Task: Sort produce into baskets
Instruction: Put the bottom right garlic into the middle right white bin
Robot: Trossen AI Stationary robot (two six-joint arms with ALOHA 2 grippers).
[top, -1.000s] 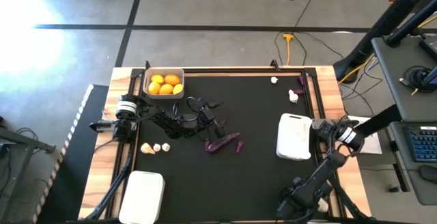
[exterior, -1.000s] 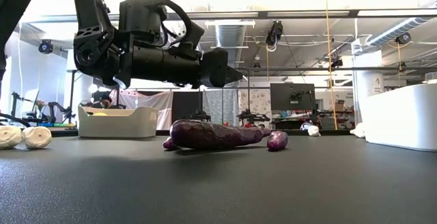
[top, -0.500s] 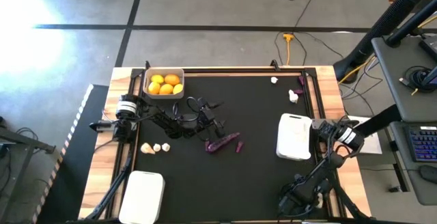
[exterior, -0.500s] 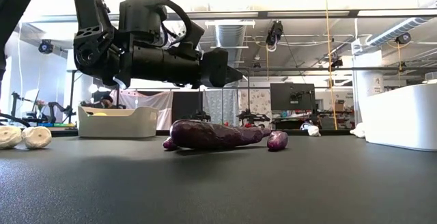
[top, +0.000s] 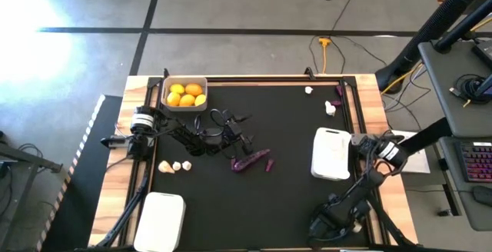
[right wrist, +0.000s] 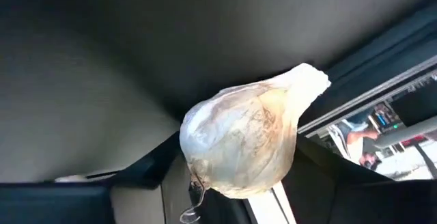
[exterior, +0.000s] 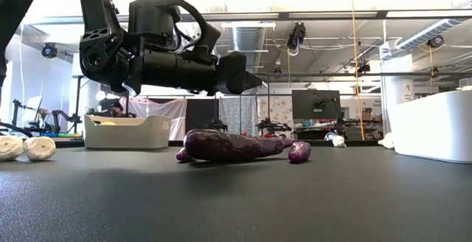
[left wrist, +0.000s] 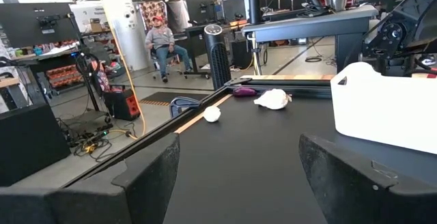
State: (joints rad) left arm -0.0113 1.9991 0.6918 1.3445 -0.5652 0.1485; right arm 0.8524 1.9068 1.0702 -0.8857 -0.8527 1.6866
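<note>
My right gripper (top: 323, 225) is near the table's near edge, right of centre, shut on a white garlic bulb (right wrist: 242, 138); the arm hides the bulb from above. My left gripper (top: 241, 136) hangs open and level just above a big purple eggplant (exterior: 232, 144), with nothing between its fingers (left wrist: 235, 183). A small eggplant (exterior: 299, 151) lies beside the big one. Yellow-orange citrus fruits (top: 187, 94) fill the far-left basket (top: 166, 83). Three garlic bulbs (top: 176, 166) lie on the mat at the left. My right gripper has the garlic bulb between its two fingers (right wrist: 153, 173), which meet the round body's two sides (right wrist: 194, 159). The bulb's pointed tip (right wrist: 311, 77) sticks out beyond the fingers. I cannot tell whether it still rests on the black mat.
An empty white basket (top: 332, 154) stands at the right, another (top: 160, 220) at the near left corner. Two garlic bulbs (top: 330, 107) and a tiny eggplant (top: 338, 92) lie at the far right. A person sits in the room beyond (left wrist: 164, 39).
My right arm's hand has sunk a little and shifted slightly toward the table's left along the near edge. The left arm and the produce on the mat have stayed where they were.
</note>
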